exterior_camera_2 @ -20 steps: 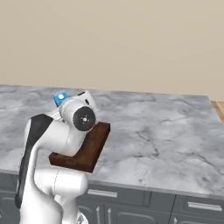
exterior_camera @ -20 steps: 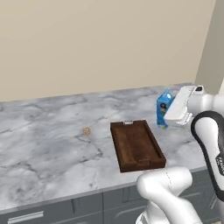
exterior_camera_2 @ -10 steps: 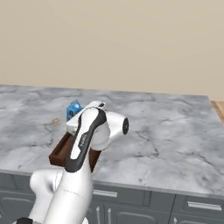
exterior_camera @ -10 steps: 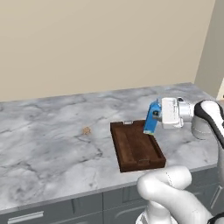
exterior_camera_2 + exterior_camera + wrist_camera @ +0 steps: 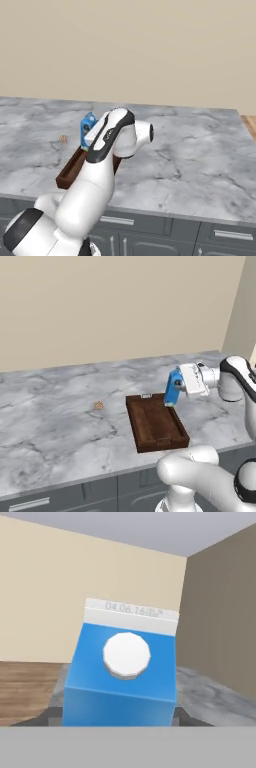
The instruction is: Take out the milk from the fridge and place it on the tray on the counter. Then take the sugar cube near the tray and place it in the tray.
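one milk [image 5: 173,388], one tray [image 5: 156,423], one sugar cube [image 5: 99,405]

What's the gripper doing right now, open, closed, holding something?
Gripper: closed on the milk, holding the carton in the air above the far end of the tray.

A kitchen: marble counter [image 5: 60,426] over dark grey cabinets [image 5: 75,496].
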Motion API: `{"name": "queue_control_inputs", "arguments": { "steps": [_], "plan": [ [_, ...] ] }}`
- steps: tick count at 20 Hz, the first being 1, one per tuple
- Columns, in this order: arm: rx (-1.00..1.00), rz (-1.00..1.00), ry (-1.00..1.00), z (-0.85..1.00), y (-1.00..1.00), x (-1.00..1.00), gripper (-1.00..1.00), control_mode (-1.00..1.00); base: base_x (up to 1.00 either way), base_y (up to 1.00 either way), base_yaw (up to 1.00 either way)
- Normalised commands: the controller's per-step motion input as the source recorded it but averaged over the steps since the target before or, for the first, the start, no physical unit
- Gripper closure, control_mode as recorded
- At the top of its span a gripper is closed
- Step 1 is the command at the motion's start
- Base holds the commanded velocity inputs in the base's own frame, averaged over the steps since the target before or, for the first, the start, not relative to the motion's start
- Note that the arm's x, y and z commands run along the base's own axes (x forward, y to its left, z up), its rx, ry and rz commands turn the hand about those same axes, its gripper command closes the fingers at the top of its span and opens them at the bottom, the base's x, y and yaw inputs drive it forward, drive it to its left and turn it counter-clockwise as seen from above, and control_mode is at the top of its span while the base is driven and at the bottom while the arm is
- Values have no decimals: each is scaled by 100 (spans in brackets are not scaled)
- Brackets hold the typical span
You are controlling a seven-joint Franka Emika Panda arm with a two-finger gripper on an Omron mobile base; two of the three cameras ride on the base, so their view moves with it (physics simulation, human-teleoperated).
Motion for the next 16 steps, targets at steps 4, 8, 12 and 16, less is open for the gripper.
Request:
{"name": "queue_control_inputs", "arguments": {
  "steps": [4, 8, 12, 16],
  "plan": [
    [-6, 0, 0, -4, 21, 3, 100, -100, 0, 0, 0],
    [-1, 0, 0, -30, 11, 11, 100, -100, 0, 0, 0],
    [0, 0, 0, -44, 1, 5, 100, -100, 0, 0, 0],
    [-2, 0, 0, -41, 0, 7, 100, -100, 0, 0, 0]
  ]
}}
